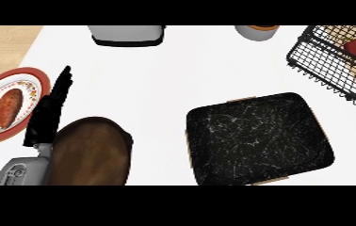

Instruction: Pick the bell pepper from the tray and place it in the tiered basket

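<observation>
Now the tray (257, 140) holds nothing; a red bit in the tiered basket (306, 55) is probably the bell pepper (351, 46), light and smooth, best held around its middle. My left hand (49, 109) rests open; my right hand is out of view.

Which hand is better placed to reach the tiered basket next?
Probably right: the basket sits at the far right, beyond the tray; the left hand rests open at the left edge. The right hand is out of view.

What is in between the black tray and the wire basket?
Nothing sits there. In the head view, only bare white counter lies between the black tray and the wire basket.
</observation>
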